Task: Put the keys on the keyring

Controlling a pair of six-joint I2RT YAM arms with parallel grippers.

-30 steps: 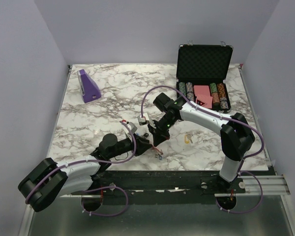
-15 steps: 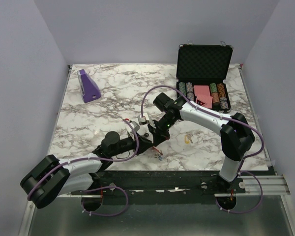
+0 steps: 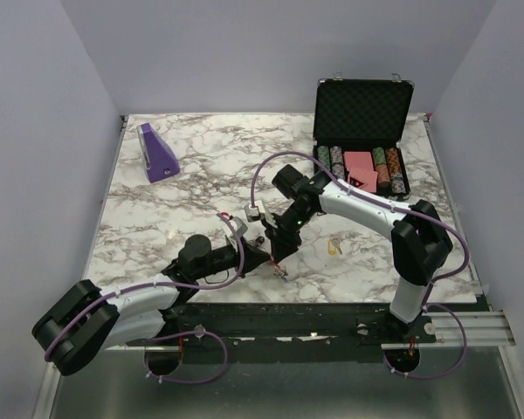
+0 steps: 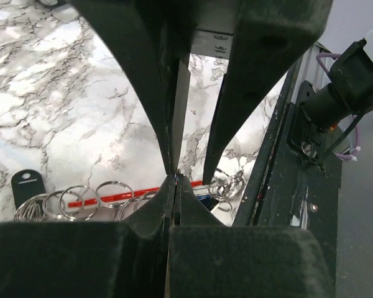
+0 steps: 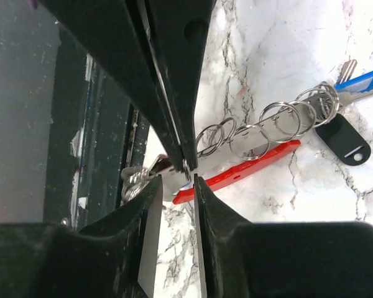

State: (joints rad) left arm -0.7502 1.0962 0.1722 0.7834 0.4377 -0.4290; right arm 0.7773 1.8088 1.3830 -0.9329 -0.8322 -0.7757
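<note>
Two robot arms meet over a small keyring (image 5: 255, 133) held up above a marble table (image 3: 201, 188), close to its near edge and just in front of the arms. Over the last second the grip has swapped. The left gripper (image 4: 175, 181), which stood partly spread a moment ago, is now pressed fully together with its tip down at the bunch of rings. The right gripper (image 5: 177, 181), clamped until just now, has parted by a narrow gap that shows marble between its fingers. This reads as a handover: the left arm probably takes over steadying the keyring so the right can go for a key, though no key looks newly threaded. The keyring is a row of thin metal rings beside a straight red piece (image 5: 236, 174), with a dark tag (image 5: 345, 139) and a blue key (image 5: 367, 79) at the far end. A yellow key (image 3: 334, 247) lies alone on the marble, well apart to the right of the keyring. Much is hard to make out. The pressed fingers hide their own contact point, so it cannot be told whether the left gripper actually pinches a ring or merely touches it. From above, the keyring is a tiny speck half covered by both grippers — its rings cannot be counted there. In the right wrist view the blue key is cut off at the frame edge, and whether it already hangs on a ring is unclear.
</note>
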